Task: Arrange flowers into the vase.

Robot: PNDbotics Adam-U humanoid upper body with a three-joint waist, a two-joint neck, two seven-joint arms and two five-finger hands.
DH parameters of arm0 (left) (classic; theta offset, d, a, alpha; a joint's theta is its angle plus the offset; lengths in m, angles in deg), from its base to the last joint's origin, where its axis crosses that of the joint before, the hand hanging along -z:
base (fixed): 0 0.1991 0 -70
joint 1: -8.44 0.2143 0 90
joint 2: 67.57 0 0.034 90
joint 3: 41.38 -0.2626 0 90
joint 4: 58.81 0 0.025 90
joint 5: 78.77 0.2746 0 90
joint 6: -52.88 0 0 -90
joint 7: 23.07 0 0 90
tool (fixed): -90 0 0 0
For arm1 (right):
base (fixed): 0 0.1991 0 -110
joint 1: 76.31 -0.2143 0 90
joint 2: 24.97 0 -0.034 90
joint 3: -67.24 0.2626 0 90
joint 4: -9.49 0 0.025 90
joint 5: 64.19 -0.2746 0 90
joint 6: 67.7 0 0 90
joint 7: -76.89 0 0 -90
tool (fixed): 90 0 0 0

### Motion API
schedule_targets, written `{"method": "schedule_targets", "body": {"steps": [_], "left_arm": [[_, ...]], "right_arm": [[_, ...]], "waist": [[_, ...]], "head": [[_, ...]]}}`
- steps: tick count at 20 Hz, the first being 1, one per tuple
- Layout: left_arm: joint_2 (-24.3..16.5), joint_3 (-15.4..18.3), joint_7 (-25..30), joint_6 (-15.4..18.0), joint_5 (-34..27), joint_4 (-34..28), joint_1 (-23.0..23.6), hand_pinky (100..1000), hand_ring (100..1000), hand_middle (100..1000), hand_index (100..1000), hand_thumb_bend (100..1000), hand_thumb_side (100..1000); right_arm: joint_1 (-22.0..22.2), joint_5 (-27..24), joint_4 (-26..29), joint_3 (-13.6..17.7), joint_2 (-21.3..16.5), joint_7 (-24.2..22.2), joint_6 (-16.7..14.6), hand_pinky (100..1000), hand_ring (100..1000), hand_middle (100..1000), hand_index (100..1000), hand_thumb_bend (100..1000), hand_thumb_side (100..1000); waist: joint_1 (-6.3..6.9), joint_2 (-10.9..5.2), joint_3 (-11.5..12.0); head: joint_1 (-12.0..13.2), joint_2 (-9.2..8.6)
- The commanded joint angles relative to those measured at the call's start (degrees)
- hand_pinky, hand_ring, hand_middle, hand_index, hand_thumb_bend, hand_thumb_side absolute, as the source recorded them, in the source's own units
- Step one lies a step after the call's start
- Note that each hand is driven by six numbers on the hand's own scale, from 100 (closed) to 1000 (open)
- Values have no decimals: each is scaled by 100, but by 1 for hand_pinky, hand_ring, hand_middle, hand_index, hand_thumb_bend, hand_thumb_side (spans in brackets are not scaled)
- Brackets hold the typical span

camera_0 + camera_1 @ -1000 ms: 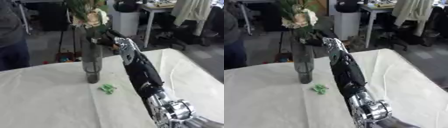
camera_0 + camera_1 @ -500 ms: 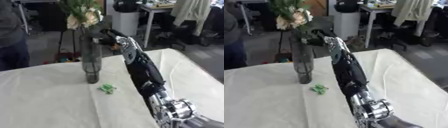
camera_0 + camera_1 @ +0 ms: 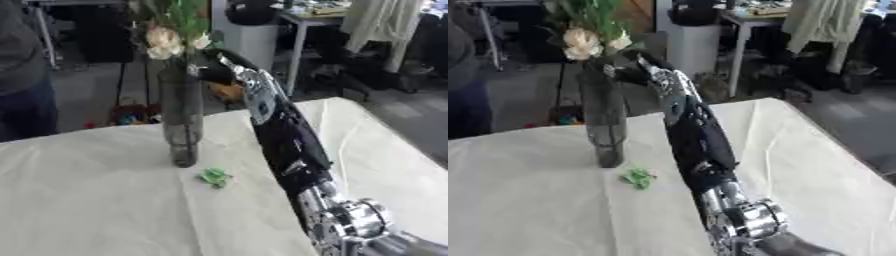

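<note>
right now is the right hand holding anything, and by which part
The right hand is up at the mouth of the tall grey glass vase, by the stems of the cream and green flowers; whether its fingers grip them cannot be told.

- Right hand [image 3: 213, 71] upper centre, at the vase [image 3: 182, 122] mouth — blurred; finger pose can't be read.
- Flowers [image 3: 171, 37]: tops cut by upper edge; stems lost behind dark glass.
- Small green thing [image 3: 214, 177] on the cloth — too small to identify.
- Right arm cut off lower right.
</note>
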Motion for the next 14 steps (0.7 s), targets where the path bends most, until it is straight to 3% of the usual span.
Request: {"method": "schedule_targets", "body": {"steps": [1, 7, 14], "left_arm": [[-133, 66, -9, 1, 14, -53, -22, 627, 536, 451, 694, 736, 733], [-172, 92, -15, 17, 35, -37, 27, 627, 538, 452, 691, 736, 733], [-286, 160, -56, 74, 93, -22, 106, 628, 539, 454, 690, 736, 732]], "right_arm": [[-158, -35, 236, 23, -46, 5, 19, 1000, 1000, 901, 970, 626, 918], [-88, -73, 292, 15, -215, -20, -21, 991, 997, 889, 967, 621, 904], [216, -551, 226, -105, -852, 250, -254, 952, 975, 867, 958, 597, 883]], "waist": [[16, -86, -15], [-23, -130, -61], [-138, -188, -223]], "head": [[-1, 11], [20, 66], [91, 162]]}}
